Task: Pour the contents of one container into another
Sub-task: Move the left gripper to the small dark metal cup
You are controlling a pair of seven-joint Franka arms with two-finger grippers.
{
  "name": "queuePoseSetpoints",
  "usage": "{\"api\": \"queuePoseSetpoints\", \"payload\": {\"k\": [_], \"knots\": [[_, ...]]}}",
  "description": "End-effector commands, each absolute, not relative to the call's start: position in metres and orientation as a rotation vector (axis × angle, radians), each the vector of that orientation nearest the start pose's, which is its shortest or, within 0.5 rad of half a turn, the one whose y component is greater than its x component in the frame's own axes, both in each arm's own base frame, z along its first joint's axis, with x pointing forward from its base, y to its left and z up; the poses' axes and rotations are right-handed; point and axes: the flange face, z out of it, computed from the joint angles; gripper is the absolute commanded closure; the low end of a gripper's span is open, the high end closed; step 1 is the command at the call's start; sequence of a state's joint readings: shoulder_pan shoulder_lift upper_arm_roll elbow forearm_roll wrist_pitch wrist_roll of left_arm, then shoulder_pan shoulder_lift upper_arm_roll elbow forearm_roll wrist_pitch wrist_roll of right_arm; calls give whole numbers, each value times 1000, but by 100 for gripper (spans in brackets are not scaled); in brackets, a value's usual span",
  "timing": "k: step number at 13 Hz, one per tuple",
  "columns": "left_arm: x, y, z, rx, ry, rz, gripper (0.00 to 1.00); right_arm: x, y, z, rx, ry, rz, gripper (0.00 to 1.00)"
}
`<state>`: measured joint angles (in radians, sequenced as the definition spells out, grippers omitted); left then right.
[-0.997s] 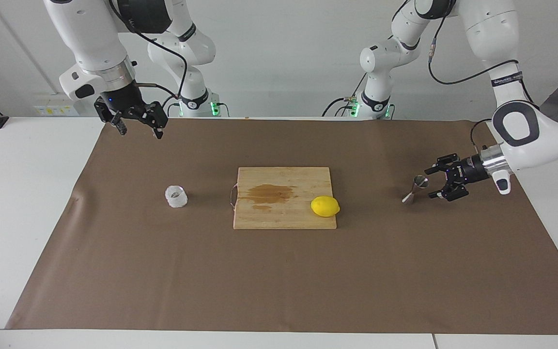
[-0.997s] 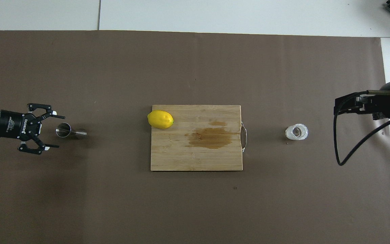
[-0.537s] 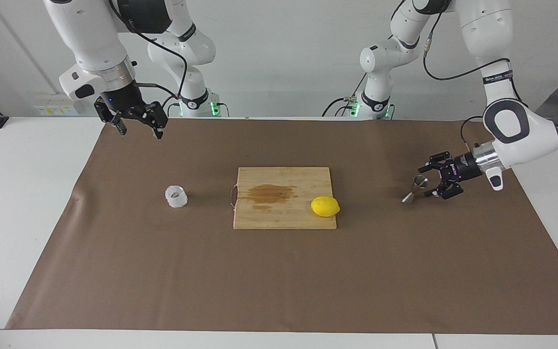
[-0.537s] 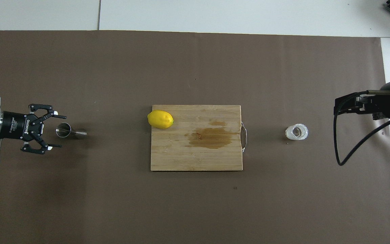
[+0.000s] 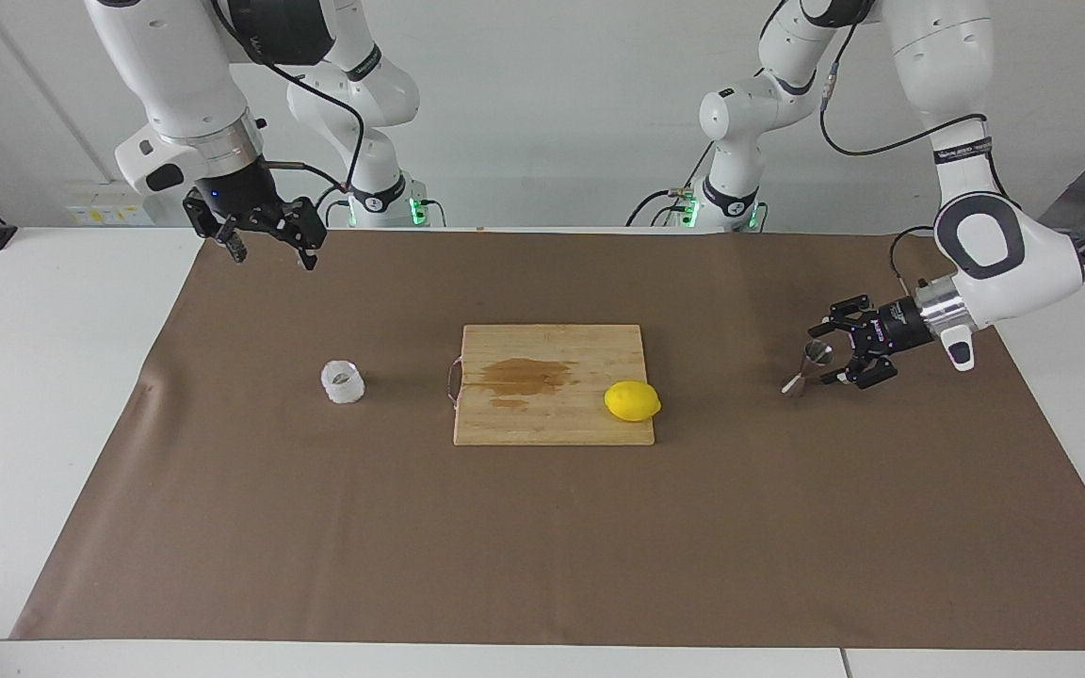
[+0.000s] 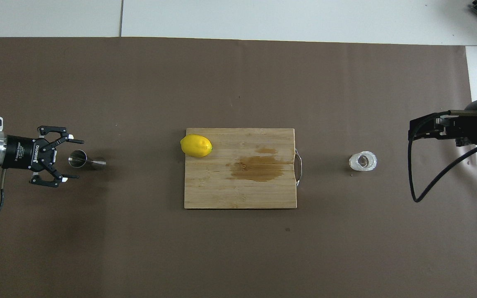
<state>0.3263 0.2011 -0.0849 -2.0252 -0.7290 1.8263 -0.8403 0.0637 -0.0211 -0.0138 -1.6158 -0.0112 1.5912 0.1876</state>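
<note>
Left pincer (image 5: 823, 354) is spread open around the steel jigger (image 5: 806, 367), which stands near the left arm's end of the bench. That skinny thing could tip if one finger hits first. Right pincer (image 5: 271, 247) waits open, up over the mat, glass cup (image 5: 343, 381) untouched.

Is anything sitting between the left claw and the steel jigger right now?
Nothing visible. The left claw is open beside the jigger, its fingertips flanking the jigger's rim with only bare brown mat around. The lemon and cutting board lie toward the table's middle.
</note>
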Motion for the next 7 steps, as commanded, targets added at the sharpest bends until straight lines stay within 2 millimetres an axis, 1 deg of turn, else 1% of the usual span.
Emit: {"api": "queuePoseSetpoints", "payload": {"k": [1, 7], "knots": [[540, 75, 345, 1863, 1684, -737, 8, 549, 24, 618, -3140, 186, 19, 0], [540, 75, 346, 1846, 1702, -749, 16, 549, 24, 618, -3142, 186, 18, 0]]}}
